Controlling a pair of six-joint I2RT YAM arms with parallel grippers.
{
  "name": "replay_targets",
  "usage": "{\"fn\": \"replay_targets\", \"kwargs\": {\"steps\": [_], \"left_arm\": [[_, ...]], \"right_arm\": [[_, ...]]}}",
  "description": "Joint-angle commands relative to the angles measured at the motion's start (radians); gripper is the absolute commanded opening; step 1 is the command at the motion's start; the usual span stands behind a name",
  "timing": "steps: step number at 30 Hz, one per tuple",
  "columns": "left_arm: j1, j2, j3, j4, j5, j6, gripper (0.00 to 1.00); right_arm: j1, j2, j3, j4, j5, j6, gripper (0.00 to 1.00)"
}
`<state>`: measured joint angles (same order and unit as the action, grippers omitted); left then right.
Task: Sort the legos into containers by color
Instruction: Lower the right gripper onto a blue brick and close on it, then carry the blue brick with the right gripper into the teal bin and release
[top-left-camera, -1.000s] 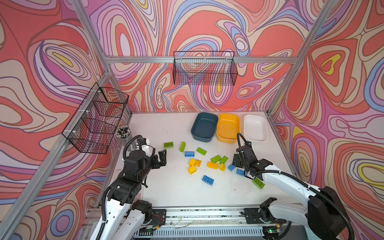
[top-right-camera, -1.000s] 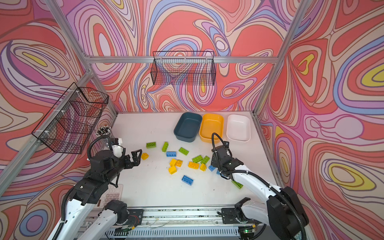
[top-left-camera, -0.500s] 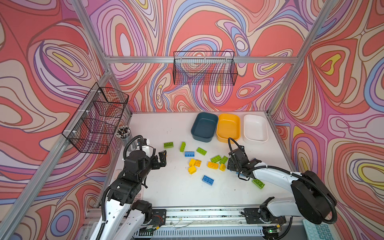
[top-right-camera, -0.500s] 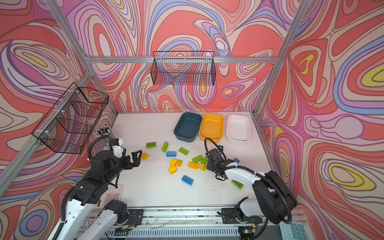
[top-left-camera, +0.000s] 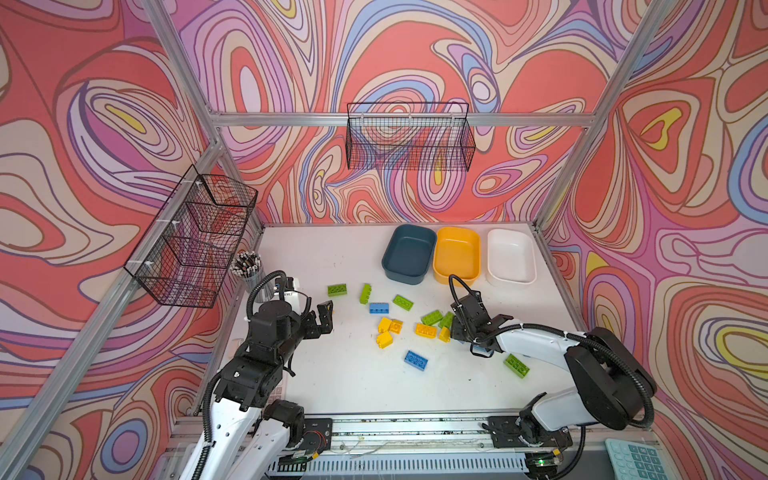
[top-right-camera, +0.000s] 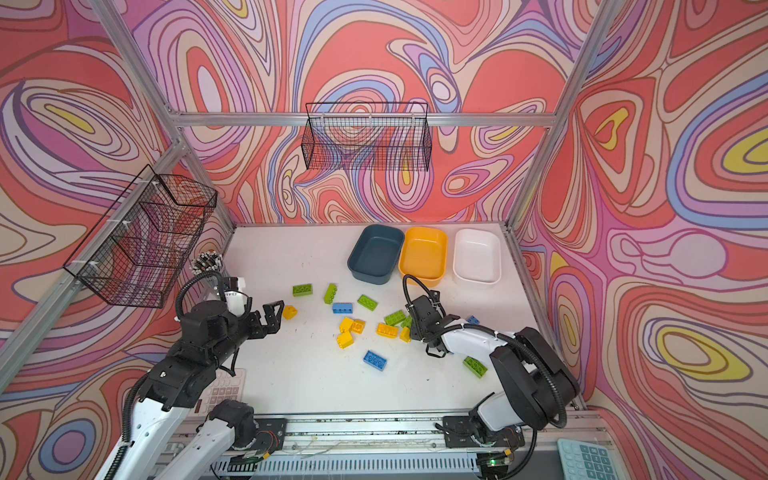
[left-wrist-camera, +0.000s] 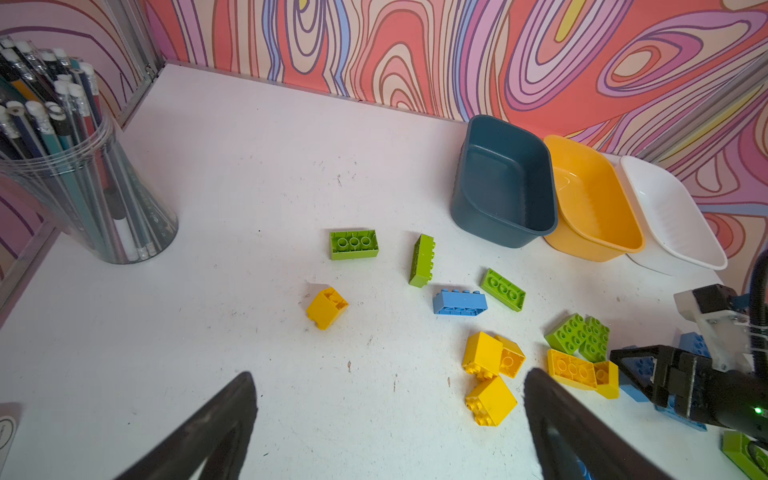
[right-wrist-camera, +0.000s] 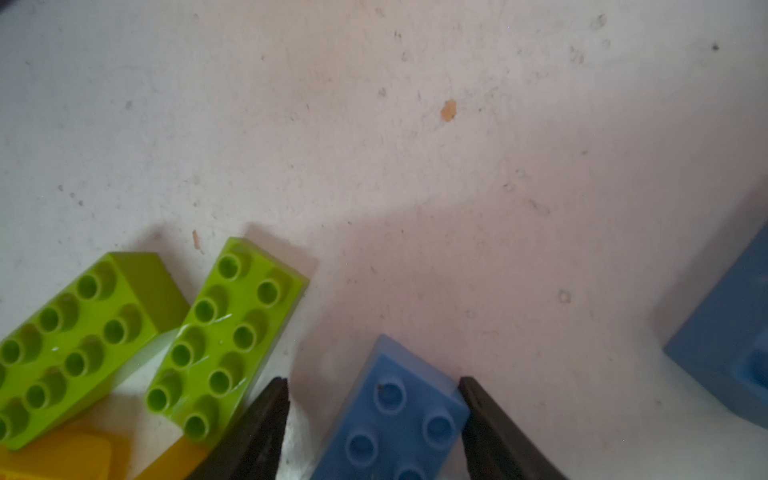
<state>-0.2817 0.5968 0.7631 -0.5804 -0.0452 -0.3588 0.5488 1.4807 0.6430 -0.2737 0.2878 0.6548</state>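
Blue, lime green and yellow legos lie scattered mid-table, among them a blue brick (top-left-camera: 379, 308), a green brick (top-left-camera: 337, 289) and a yellow cluster (top-left-camera: 390, 328). The teal (top-left-camera: 409, 253), yellow-orange (top-left-camera: 457, 253) and white (top-left-camera: 511, 255) containers stand empty at the back. My right gripper (right-wrist-camera: 374, 380) is low on the table, open, its jaws either side of a blue brick (right-wrist-camera: 399, 424). One finger touches the brick's corner and the other stands off it. My left gripper (top-left-camera: 326, 318) hovers wide open with nothing in it, next to a small yellow brick (left-wrist-camera: 327, 307).
A pencil cup (top-left-camera: 249, 272) stands at the back left behind my left arm. Black wire baskets hang on the left wall (top-left-camera: 195, 237) and the back wall (top-left-camera: 409, 137). A green brick (top-left-camera: 516, 365) lies beside my right forearm. A calculator (top-left-camera: 631, 459) sits off the table's front right corner.
My right gripper has swung left into the brick pile and come down around a blue brick, its jaws narrowing. The left arm has not moved.
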Motion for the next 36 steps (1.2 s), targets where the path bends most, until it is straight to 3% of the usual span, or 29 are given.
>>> {"fn": "replay_targets", "kwargs": {"steps": [1, 14, 24, 30, 36], "left_arm": [[-0.001, -0.008, -0.002, -0.018, -0.001, 0.011, 1.00], [-0.002, -0.008, -0.005, -0.015, -0.004, 0.012, 1.00], [-0.001, -0.002, -0.004, -0.017, -0.009, 0.012, 1.00], [-0.002, 0.011, 0.013, -0.039, -0.047, 0.011, 1.00], [-0.001, 0.026, 0.016, -0.042, -0.031, 0.015, 1.00]], "right_arm": [[0.007, 0.024, 0.019, 0.000, -0.015, 0.005, 0.63], [0.011, 0.040, 0.038, -0.042, 0.023, -0.030, 0.30], [0.013, -0.010, 0.120, -0.107, 0.058, -0.082, 0.23], [0.011, -0.026, 0.322, -0.175, 0.045, -0.179, 0.23], [0.009, 0.078, 0.568, -0.165, -0.047, -0.259, 0.23]]}}
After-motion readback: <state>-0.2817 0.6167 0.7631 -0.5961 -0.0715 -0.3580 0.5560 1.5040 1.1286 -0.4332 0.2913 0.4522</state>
